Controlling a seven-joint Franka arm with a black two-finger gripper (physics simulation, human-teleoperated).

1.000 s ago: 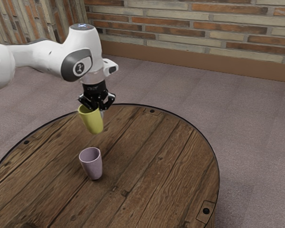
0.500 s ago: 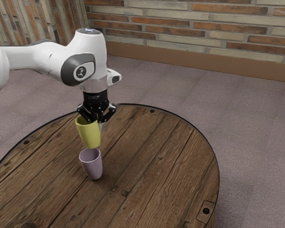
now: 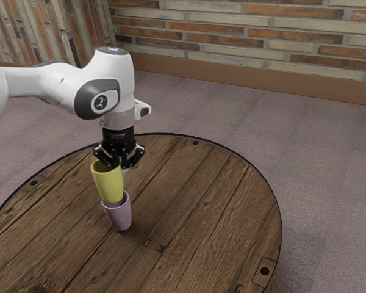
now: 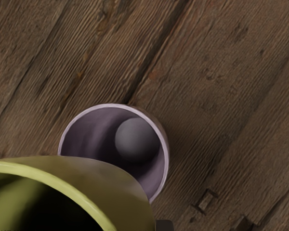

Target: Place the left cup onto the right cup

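The jaws stand narrow, pinching the rim of the yellow cup (image 3: 107,182). The gripper (image 3: 117,160) hangs at 12 o'clock of the purple cup (image 3: 119,215). A second ago the yellow cup hung clear, up toward 12 o'clock. Half a second ago its base was just over the purple mouth. Now the hand has come lower, and the base overlaps the purple rim while the purple cup has stayed put. The yellow cup tilts, its mouth leaning toward 11 o'clock.

The exterior view places both cups at about 11 o'clock from the centre of the round wooden table (image 3: 207,207). It does not settle whether they touch. The wrist view looks into the purple cup (image 4: 91,132), its inside floor bare. The yellow cup (image 4: 62,192) covers only one side of that rim.
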